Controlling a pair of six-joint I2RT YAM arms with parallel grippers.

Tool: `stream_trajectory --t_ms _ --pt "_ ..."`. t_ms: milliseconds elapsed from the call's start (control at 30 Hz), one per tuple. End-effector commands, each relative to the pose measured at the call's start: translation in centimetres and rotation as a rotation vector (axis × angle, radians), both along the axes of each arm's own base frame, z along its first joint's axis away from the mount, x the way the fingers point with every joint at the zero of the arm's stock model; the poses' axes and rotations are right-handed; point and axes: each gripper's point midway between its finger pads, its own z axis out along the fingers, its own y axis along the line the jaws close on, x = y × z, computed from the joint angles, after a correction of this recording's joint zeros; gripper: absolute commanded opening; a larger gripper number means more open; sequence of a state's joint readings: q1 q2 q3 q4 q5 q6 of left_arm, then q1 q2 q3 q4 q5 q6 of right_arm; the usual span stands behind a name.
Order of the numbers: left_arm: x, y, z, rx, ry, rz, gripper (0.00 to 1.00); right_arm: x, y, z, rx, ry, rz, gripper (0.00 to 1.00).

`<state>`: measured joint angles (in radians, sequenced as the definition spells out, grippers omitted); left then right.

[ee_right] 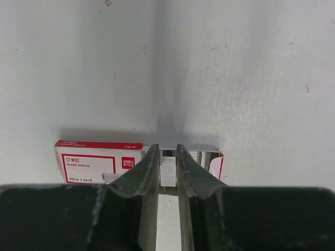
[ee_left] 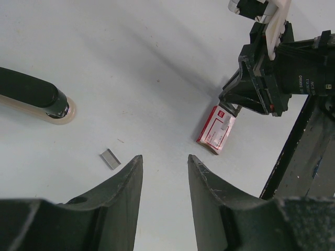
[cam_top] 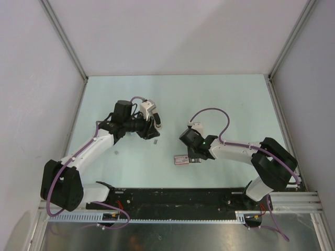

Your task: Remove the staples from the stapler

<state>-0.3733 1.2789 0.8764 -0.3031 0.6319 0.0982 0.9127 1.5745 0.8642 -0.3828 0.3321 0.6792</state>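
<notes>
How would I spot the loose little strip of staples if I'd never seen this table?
On the pale table, find the open left gripper. Just beside it lies the strip of staples, flat and untouched. It is plain grey metal, smaller than the red-and-white box nearby.

Shiny grey metal staples (ee_left: 110,158); matt table (ee_left: 157,63)

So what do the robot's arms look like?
The left arm and right arm are white tubes with chunky black joints. A thin purple cable loops along each. A tiny green light glows on the right arm. The left gripper and right gripper each have two black, pointed, slightly scuffed fingers.
</notes>
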Motion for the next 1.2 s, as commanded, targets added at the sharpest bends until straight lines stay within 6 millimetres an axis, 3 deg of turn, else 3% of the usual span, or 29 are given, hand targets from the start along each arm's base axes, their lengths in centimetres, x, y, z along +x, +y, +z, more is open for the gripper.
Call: stream_trajectory --t_ms 0,433,733,1167 --pt "-0.7 -0.3 0.9 -0.012 -0.062 -0.063 0.44 0.2 0.2 -0.1 0.007 -0.015 -0.006 0.19" --pt "-0.6 -0.4 1.0 -0.014 -0.06 -0.065 0.44 -0.3 0.6 -0.4 0.011 -0.004 -0.002 0.22" --pt "-0.8 -0.4 1.0 -0.017 -0.059 -0.066 0.44 -0.1 0.9 0.0 0.034 -0.006 -0.001 0.47" --pt "-0.9 -0.7 0.9 -0.019 -0.048 -0.075 0.44 -0.1 1.7 2.4 0.114 -0.029 0.008 0.46"
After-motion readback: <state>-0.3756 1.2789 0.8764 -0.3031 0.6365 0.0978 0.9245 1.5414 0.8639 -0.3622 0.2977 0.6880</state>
